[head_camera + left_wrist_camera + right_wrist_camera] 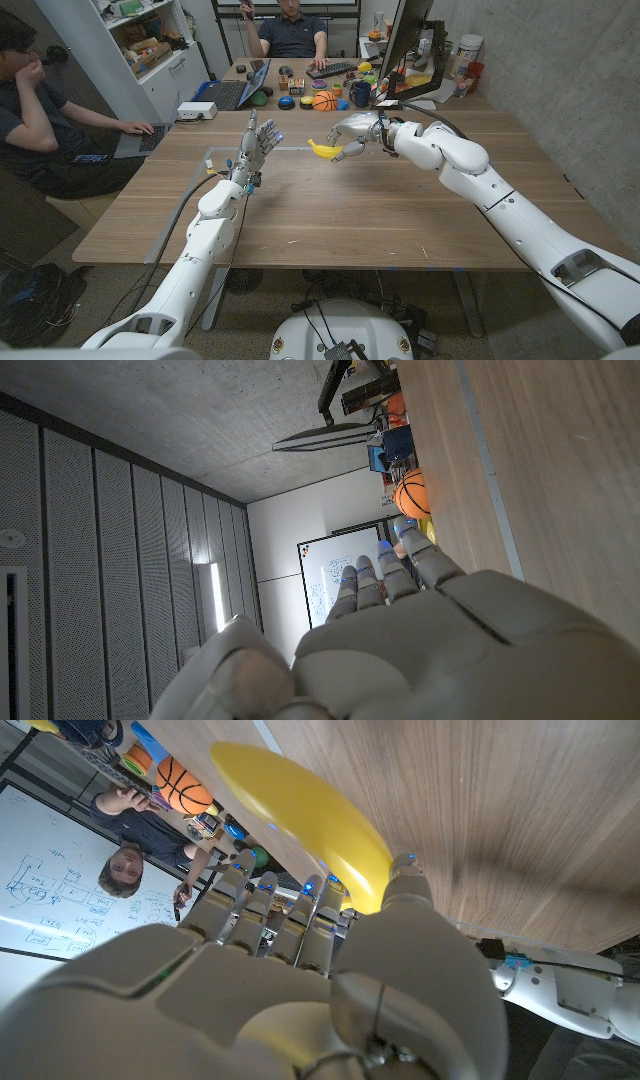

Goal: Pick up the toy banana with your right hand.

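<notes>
Yellow plastic is in your grasp: the banana (323,149) sits at your right hand (357,133), over the far middle of the table (330,220), and in the right wrist view the thumb tip presses 1 end of it while the fingers (262,910) curl in on the other side, so this reads as a pinch at the fruit's end, not a full wrap. From the head view I can tell that the banana is well clear of the wood. My read is that you're at the lift itself, so keep the pinch steady and raise straight up, slowly; a hold this near the end lets the free end swing or droop, and any wrist roll could twist it out. If it starts to slip, set it down and regrip nearer the middle. The banana's long axis runs roughly across the table, left to right in the head view, the free tip pointing toward your left side and curving slightly upward, the held end tucked under the hand. Your left hand (258,147) stands upright well to the left, fingers apart and holding nothing; leave it parked there. The basketball (325,101) and toys beyond are well clear of the lift path.
</notes>
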You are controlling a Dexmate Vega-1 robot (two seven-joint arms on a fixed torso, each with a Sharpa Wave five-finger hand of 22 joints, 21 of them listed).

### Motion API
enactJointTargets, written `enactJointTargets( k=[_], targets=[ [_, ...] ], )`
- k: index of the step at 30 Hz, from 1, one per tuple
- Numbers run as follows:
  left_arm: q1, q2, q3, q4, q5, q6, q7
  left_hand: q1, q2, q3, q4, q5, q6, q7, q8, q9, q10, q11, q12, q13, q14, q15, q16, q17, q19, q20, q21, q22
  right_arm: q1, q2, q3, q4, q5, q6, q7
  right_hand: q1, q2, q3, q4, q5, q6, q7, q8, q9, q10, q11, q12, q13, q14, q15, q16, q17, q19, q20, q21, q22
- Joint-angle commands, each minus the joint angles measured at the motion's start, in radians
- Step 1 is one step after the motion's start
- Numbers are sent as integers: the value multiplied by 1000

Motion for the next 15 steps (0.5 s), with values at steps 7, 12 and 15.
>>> enactJointTargets(
  k=[7, 12, 15],
  targets=[
    [0, 3, -1, 5, -4, -2, -10, 13, 3, -3, -1, -3, 7, 2, 2, 4, 10, 4, 3, 3, 12, -3, 1, 5, 10, 1, 3, 5, 63, -16, 20, -55, 16, -8, 43, 20, 18, -1, 2, 4, 101, -93, 10, 7, 8, -6, -6, 1, 9, -138, -2, 2, 5, -7, 2, 2],
    [1, 2, -1, 3, -4, -2, -10, 14, 4, -3, -1, -4, 9, 1, 2, 4, 11, 3, 3, 3, 11, -3, 1, 5, 10, 1, 3, 5, 75, -17, 21, -62, 13, -11, 46, 22, 18, -1, 2, 5, 103, -93, 11, 8, 9, -6, -6, 1, 10, -139, -3, 2, 5, -8, 2, 2],
    [4, 3, -1, -1, -4, 0, -9, 14, 4, -3, -1, -4, 9, 2, 2, 4, 12, 4, 3, 3, 12, -4, 1, 5, 9, 1, 3, 5, 81, -18, 24, -65, 14, -12, 48, 23, 18, -1, 2, 5, 104, -93, 11, 8, 10, -6, -6, 1, 11, -141, -3, 3, 6, -8, 2, 2]
  ],
)
